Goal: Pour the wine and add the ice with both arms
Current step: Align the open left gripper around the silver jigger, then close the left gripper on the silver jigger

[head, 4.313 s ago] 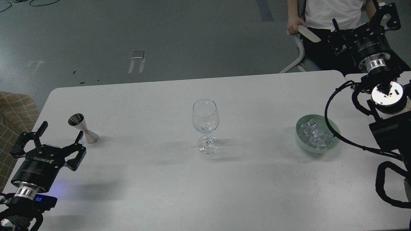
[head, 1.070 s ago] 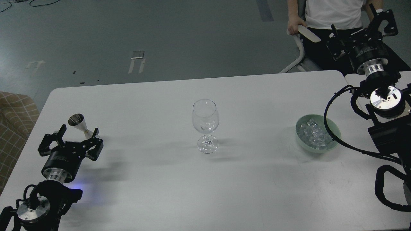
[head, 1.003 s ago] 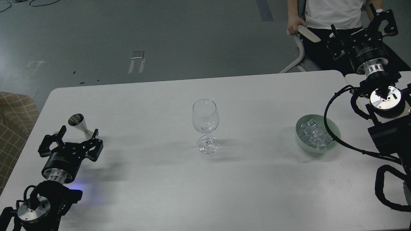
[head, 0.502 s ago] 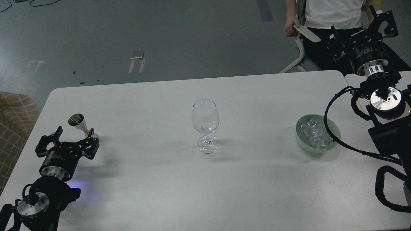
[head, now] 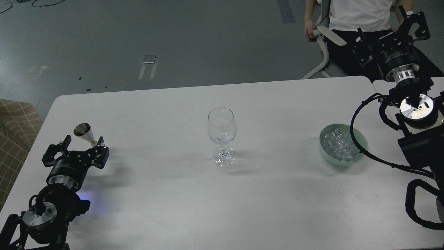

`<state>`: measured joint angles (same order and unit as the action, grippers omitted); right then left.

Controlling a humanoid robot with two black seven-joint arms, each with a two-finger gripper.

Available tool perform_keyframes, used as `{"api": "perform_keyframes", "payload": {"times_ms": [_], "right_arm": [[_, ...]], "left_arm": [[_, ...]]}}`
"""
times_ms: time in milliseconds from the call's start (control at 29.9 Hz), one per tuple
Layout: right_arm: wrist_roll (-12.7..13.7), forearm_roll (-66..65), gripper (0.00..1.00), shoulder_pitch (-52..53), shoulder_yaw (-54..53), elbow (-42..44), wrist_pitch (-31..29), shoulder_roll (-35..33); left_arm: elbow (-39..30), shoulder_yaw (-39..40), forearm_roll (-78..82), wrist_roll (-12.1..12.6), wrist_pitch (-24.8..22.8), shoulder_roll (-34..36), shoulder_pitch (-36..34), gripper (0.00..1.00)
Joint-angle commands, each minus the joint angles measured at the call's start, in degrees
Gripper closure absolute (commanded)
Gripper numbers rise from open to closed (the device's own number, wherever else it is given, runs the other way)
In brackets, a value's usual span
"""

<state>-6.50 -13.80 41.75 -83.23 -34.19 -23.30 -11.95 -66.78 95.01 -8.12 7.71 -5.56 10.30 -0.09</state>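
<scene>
A steel jigger (head: pixel 83 132) stands at the table's left. The wine does not show from here. My left gripper (head: pixel 83 143) is open, its fingers either side of the jigger's lower half and hiding its base. A clear stemmed wine glass (head: pixel 222 133) stands upright at the table's middle. The ice (head: pixel 340 144) lies heaped in a pale green bowl (head: pixel 324 152) at the right. My right gripper (head: pixel 390 27) is open and empty, raised beyond the table's far right corner, well behind the bowl.
The white table (head: pixel 173 198) has a second table edge (head: pixel 381 82) at the far right. A seated person (head: pixel 357 14) holds a chair arm (head: pixel 329 33) close to my right gripper. My right arm's cable (head: pixel 353 135) loops over the bowl. A checked sofa (head: pixel 14 121) is left.
My left gripper has come down and forward from the near left until its open fingers flank the jigger. My right gripper has hardly moved. The person's hand has slid along the chair arm.
</scene>
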Motion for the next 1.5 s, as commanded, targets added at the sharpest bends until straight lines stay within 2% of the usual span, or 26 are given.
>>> {"api": "perform_keyframes", "payload": {"times_ms": [0,401,903,1003,1137,1471], "right_arm": [[0.0,0.0,0.00,0.0,0.0,0.0,0.0,-0.1],[0.0,0.0,0.00,0.0,0.0,0.1,0.0,-0.1],[0.0,-0.1,0.00,0.0,0.1,0.2,1.0,-0.3],[0.0,-0.1,0.00,-0.1,0.1,0.2,1.1,-0.3],[-0.1,-0.1,0.00,-0.2,0.0,0.1,1.2,-0.1],[0.0,-0.2,0.00,0.1,0.0,0.1,1.6,-0.1]], "left_arm": [[1.1,-0.2,0.3,0.0,-0.2,0.2,-1.1,0.08],[4.9,-0.8,0.5,0.2,-0.6,0.4,-3.2,0.08],[10.2,-1.0,0.6,0.3,-3.3,0.5,-7.2,0.11],[10.4,-0.9,0.5,0.3,-3.4,0.5,-7.2,0.16],[11.1,-1.0,0.6,1.2,-5.2,0.5,-7.1,0.29],[11.2,-1.0,0.4,1.7,-5.9,0.5,-6.8,0.31]]}}
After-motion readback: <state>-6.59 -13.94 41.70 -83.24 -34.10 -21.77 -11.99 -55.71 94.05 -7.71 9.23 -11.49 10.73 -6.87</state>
